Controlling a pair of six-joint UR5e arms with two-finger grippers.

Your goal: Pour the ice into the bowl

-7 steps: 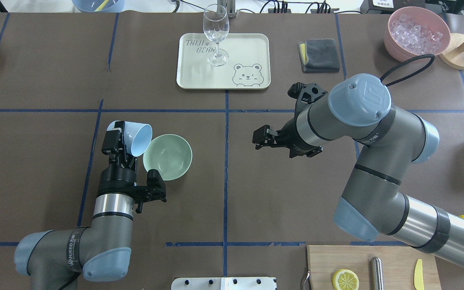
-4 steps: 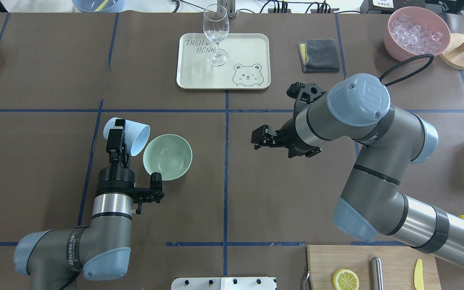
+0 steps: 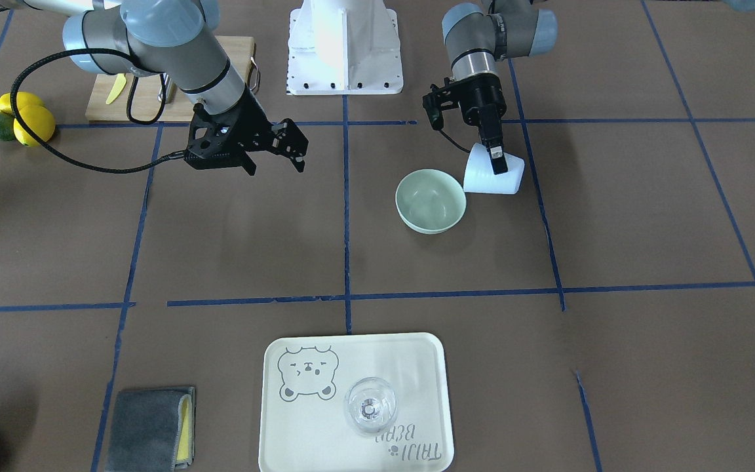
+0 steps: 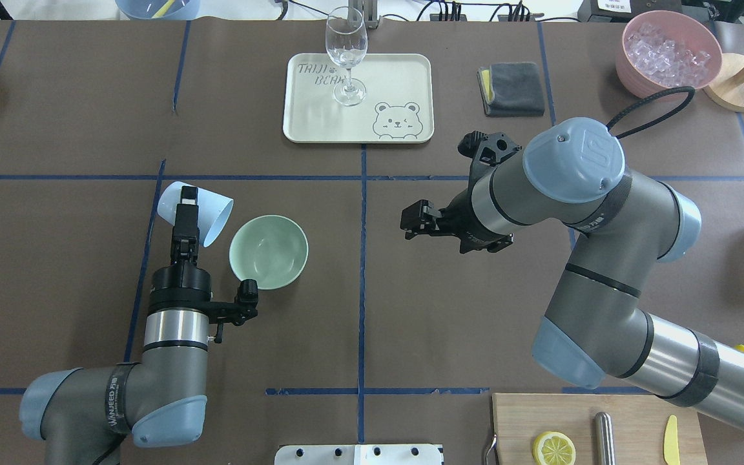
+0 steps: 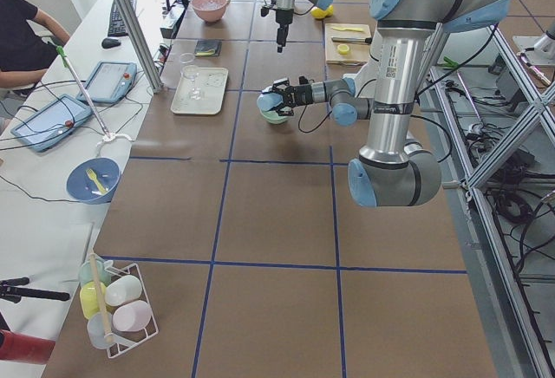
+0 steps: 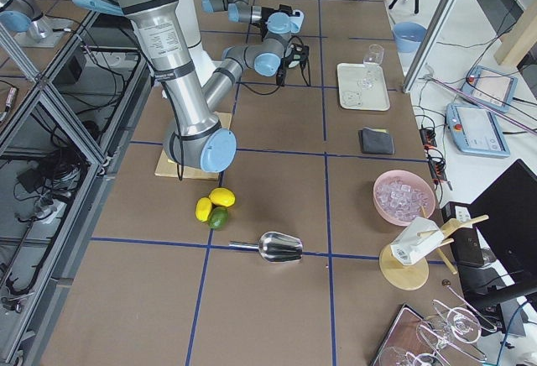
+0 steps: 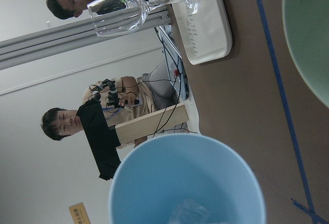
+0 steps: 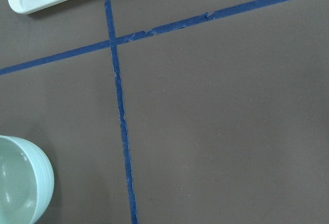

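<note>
Overhead exterior view shows the left gripper (image 4: 186, 200) clamped on a pale blue plastic cup (image 4: 212, 219), with one finger lying across the outside wall. The cup is tilted far over, its mouth turned toward the round pale mint-green bowl (image 4: 268, 252). It is just beside the bowl's rim, not above the hollow. Whether cup and bowl touch, I cannot tell. The bowl stands upright on the brown table (image 4: 443, 310), and its inside looks bare in this view and in the front-facing view. From the left wrist camera, a small clear piece of ice (image 7: 187, 213) lies deep inside the cup, near its bottom. The right gripper (image 3: 274, 165) hangs over the table well apart from the bowl, its fingers spread with nothing between them. Farther back, a clear wine glass (image 4: 346, 55) stands upright on a cream rectangular tray (image 4: 398, 77).
</note>
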